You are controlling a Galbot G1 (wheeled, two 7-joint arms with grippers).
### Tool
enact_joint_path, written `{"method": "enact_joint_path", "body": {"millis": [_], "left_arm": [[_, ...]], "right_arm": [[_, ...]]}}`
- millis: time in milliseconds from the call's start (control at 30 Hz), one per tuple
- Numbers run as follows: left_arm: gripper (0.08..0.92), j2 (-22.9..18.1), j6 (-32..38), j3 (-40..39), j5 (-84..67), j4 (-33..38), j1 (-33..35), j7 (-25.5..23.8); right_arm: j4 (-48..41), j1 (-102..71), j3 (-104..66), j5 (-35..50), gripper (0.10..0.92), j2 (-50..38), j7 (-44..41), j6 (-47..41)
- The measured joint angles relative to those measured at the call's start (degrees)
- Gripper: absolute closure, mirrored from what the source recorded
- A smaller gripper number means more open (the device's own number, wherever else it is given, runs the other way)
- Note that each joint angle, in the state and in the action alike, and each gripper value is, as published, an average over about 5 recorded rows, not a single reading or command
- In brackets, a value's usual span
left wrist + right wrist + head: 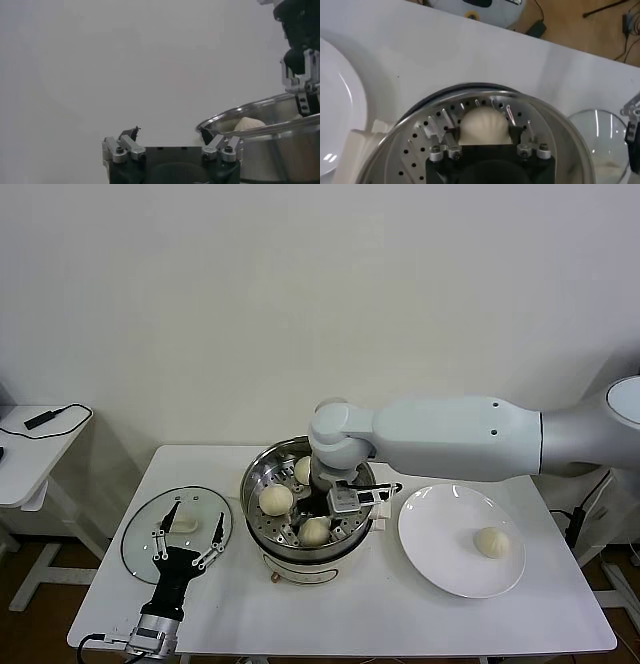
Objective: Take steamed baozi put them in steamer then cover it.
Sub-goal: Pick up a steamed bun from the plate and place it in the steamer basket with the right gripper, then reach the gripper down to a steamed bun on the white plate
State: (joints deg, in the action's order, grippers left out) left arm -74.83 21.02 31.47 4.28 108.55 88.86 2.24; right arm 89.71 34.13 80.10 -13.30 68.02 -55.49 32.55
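Observation:
The steel steamer [254,476] stands mid-table with three baozi on its perforated tray. My right gripper [316,524] reaches down into it, open, its fingers on either side of the front baozi [315,533], which rests on the tray. In the right wrist view that baozi [484,125] sits between the spread fingers [451,134] near the steamer rim [470,96]. The other two baozi lie at the left [274,499] and at the back [302,469]. A further baozi [491,541] lies on the white plate [440,529]. My left gripper [195,516] hovers open over the glass lid [140,529].
The lid lies flat on the table left of the steamer, its white knob [183,526] well below my left fingers. The plate sits right of the steamer. A small side table [30,454] with a cable stands at far left. The steamer rim [260,107] shows in the left wrist view.

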Motion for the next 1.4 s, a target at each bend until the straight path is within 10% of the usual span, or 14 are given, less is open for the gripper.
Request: {"method": "enact_joint_path", "body": {"millis": [1400], "left_arm": [[0.177, 0.0, -0.5, -0.7, 0.6, 0.8, -0.2, 0.1]], "right_arm": [[-17.8, -6.0, -5.5, 25.5, 0.203, -37.6, -13.3, -30.6]]}}
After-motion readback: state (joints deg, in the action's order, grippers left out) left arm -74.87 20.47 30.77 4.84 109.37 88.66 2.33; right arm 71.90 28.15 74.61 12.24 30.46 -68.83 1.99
